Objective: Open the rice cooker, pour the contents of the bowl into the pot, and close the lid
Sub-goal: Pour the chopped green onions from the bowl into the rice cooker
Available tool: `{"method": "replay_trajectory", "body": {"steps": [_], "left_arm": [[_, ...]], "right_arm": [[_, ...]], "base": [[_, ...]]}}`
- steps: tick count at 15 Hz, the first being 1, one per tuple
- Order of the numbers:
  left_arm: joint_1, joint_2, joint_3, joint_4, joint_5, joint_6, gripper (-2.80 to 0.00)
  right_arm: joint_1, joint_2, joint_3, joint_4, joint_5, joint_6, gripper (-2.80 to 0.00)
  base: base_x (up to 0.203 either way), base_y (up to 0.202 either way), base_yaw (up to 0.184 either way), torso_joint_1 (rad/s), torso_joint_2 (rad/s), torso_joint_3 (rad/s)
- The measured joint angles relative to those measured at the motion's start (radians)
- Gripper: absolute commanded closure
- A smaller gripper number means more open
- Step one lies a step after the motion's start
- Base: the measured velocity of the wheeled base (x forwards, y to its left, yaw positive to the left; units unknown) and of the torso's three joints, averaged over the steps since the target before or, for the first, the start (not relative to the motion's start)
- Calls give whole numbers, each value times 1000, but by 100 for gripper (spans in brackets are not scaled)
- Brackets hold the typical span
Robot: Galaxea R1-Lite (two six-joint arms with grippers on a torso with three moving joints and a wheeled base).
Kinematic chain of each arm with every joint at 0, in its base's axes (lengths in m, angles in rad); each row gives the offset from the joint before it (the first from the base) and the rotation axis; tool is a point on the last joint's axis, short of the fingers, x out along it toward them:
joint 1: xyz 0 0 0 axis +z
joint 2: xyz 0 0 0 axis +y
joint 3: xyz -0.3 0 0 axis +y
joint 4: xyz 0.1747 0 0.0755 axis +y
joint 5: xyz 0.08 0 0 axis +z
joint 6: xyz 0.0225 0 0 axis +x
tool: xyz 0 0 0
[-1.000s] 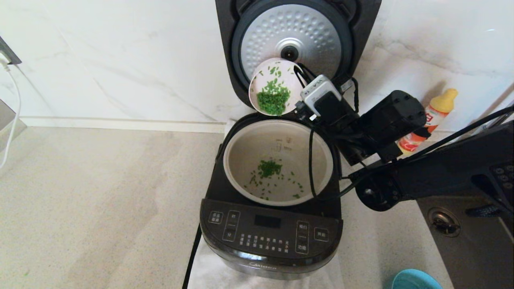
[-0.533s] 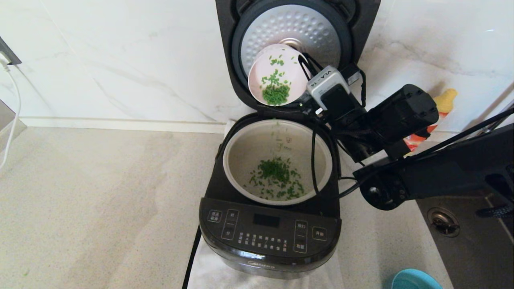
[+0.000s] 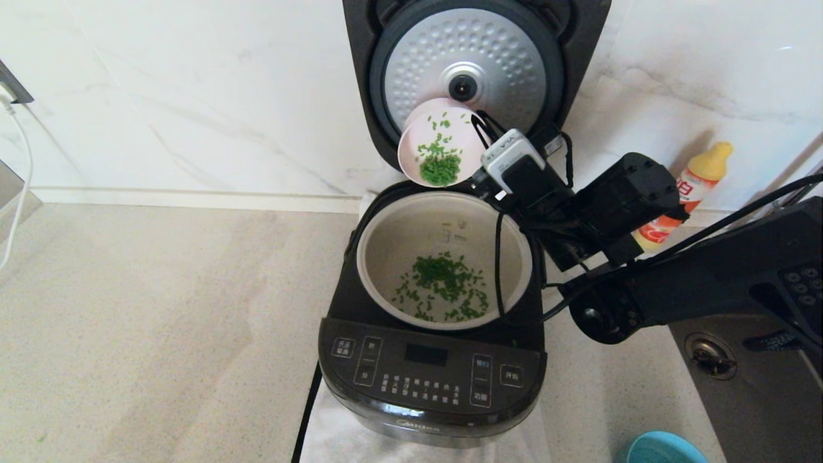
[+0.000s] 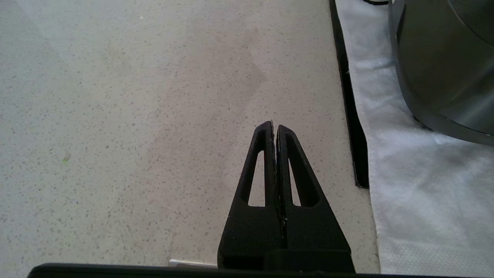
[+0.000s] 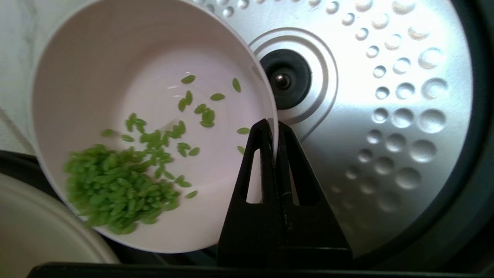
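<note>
The black rice cooker (image 3: pixel 432 376) stands open, its lid (image 3: pixel 472 64) upright with the dimpled silver plate (image 5: pixel 386 100) facing me. Green grains (image 3: pixel 443 283) lie scattered in the pale pot (image 3: pixel 386 241). Above the pot's far edge my right gripper (image 5: pixel 273 127) is shut on the rim of a small pink bowl (image 3: pixel 415 145), tilted steeply toward the pot. A clump of green grains (image 5: pixel 115 189) sits at the bowl's (image 5: pixel 115 77) low side. My left gripper (image 4: pixel 274 126) hangs shut and empty over the counter, left of the cooker's base (image 4: pixel 440 65).
A yellow-capped sauce bottle (image 3: pixel 688 193) stands by the wall to the right. A sink (image 3: pixel 739 386) lies at the right edge and a blue bowl (image 3: pixel 662 448) near the front. The cooker sits on a white cloth (image 4: pixel 424 185), with the edge of a flat black mat or board showing along the cloth's left side.
More green grains have dropped from the bowl into the pot. The right gripper lifted the bowl toward the lid, then lowered it back over the pot's far edge.
</note>
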Motion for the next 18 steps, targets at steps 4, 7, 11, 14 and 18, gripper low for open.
{"method": "replay_trajectory", "body": {"steps": [4, 7, 11, 14, 18], "left_arm": [[0, 0, 0, 0, 0, 0, 0], [0, 0, 0, 0, 0, 0, 0], [0, 0, 0, 0, 0, 0, 0], [0, 0, 0, 0, 0, 0, 0], [0, 0, 0, 0, 0, 0, 0]], "right_arm": [[12, 3, 16, 0, -4, 0, 0], [24, -11, -10, -2, -4, 0, 0], [30, -13, -7, -5, -4, 2, 0], [30, -33, -15, -3, -4, 2, 0], [21, -46, -37, 0, -2, 2, 0]], "base": [[0, 0, 0, 0, 0, 0], [0, 0, 0, 0, 0, 0], [0, 0, 0, 0, 0, 0], [0, 0, 0, 0, 0, 0], [0, 0, 0, 0, 0, 0]]}}
